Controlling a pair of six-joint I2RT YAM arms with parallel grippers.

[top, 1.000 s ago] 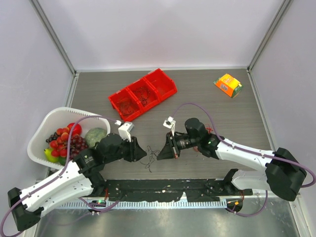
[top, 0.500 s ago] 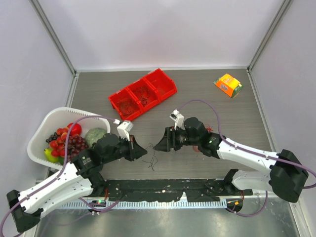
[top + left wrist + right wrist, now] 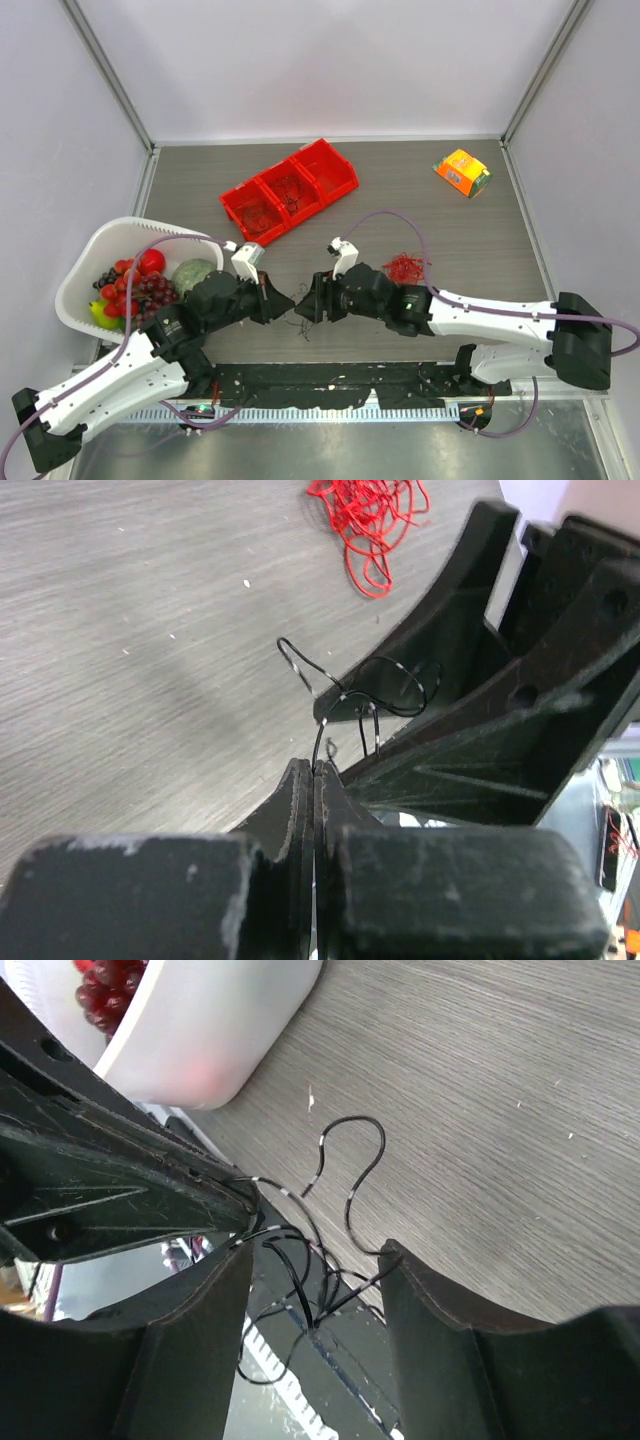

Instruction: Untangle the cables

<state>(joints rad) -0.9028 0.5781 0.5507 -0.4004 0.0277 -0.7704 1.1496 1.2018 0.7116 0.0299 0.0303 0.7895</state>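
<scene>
Left wrist: left tool [image 3: 314, 770] tight on the black cable [image 3: 322, 738], right tool [image 3: 318, 1260] wide apart, empty.

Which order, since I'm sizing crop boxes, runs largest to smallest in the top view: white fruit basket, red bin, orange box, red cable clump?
1. white fruit basket, though the arm hides part of it
2. red bin
3. orange box
4. red cable clump

The last two look close. The box appears only slightly larger.

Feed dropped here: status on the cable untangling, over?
Left end effector shut on dark wire. Right end effector open, straddling it. Red clump lies apart.
</scene>
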